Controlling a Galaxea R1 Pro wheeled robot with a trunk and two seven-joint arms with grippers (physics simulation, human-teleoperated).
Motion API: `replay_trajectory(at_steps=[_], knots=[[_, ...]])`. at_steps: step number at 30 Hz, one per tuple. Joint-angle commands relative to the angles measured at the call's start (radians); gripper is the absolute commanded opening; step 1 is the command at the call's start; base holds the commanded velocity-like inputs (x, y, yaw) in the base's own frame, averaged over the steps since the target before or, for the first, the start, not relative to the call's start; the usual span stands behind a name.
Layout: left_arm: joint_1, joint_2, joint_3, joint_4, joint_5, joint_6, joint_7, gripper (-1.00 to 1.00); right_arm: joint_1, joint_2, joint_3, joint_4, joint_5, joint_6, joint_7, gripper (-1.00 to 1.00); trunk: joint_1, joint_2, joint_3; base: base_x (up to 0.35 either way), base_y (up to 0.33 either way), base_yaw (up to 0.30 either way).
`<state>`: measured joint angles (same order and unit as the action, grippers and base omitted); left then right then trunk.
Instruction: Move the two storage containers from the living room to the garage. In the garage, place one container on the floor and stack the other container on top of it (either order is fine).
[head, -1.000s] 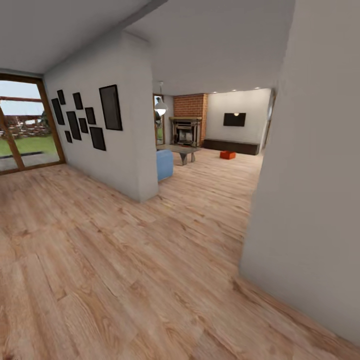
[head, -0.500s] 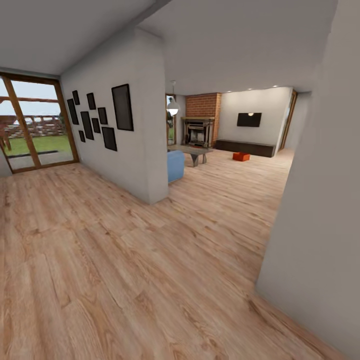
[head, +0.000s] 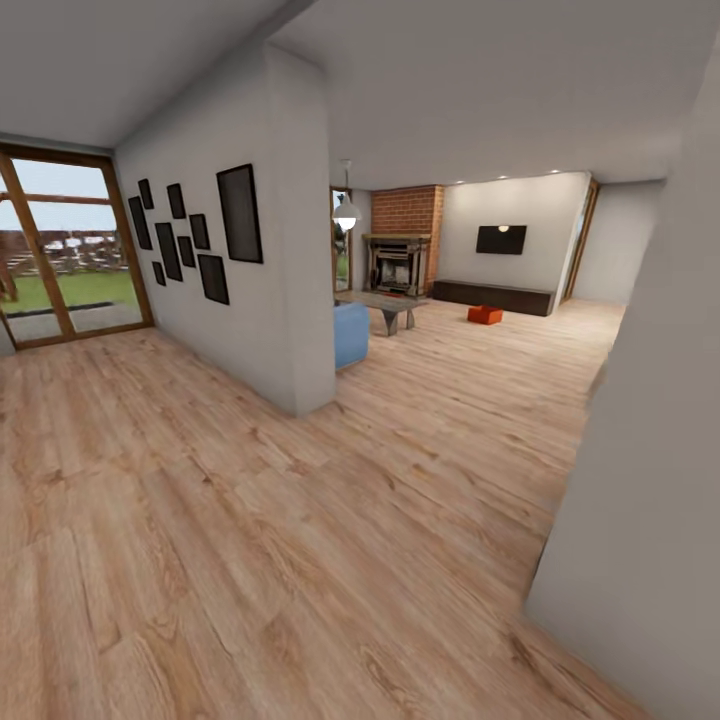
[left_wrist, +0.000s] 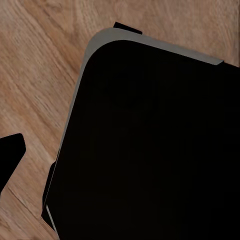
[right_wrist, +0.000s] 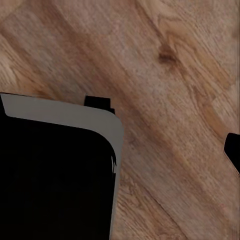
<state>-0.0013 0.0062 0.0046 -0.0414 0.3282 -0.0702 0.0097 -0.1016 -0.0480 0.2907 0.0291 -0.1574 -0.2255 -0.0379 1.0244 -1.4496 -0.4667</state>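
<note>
Location: robot stands on a light wood plank floor (head: 300, 520) in an open hallway, facing toward the living room (head: 470, 290) at the far end.
Storage container: one orange-red bin (head: 485, 315) sits on the plank floor deep in the living room, just in front of the long dark low cabinet (head: 495, 296). At this range it is too small to tell whether it is one bin or two together.
Living room fittings: brick fireplace (head: 400, 262) on the back wall, dark screen (head: 500, 239) above the cabinet, low table (head: 385, 305), blue sofa (head: 350, 334) end showing past the partition wall (head: 290, 250).
Partition wall: carries a cluster of black picture frames (head: 195, 240); a pendant lamp (head: 346, 212) hangs beyond it.
Left side: wood-framed glass doors (head: 60, 250) open onto grass outside.
Right side: plain grey wall (head: 650, 480) close by.
Left wrist view: black base panel with pale rim (left_wrist: 150, 145) over plank floor; a dark tip (left_wrist: 10, 155) at the frame edge.
Right wrist view: same black base (right_wrist: 55, 175) above the planks.
Grippers: neither one's jaws can be read from these views; state cannot be told.
</note>
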Motion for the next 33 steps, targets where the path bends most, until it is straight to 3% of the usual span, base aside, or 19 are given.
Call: replay_trajectory(at_steps=[1, 33], knots=[[0.0, 0.0, 0.0, 0.0, 0.003, -0.002, 0.001, 1.0, -0.001, 0.0, 0.009, 0.003, -0.01, -0.006, 0.0, 1.0, 0.001, 0.0, -0.001, 0.325, 0.0, 0.0], [0.0, 0.0, 0.0, -0.001, 0.003, -0.003, 0.001, 1.0, -0.001, 0.0, 0.008, 0.003, -0.01, -0.009, 0.0, 1.0, 0.001, 0.0, -0.001, 0.325, 0.0, 0.0]])
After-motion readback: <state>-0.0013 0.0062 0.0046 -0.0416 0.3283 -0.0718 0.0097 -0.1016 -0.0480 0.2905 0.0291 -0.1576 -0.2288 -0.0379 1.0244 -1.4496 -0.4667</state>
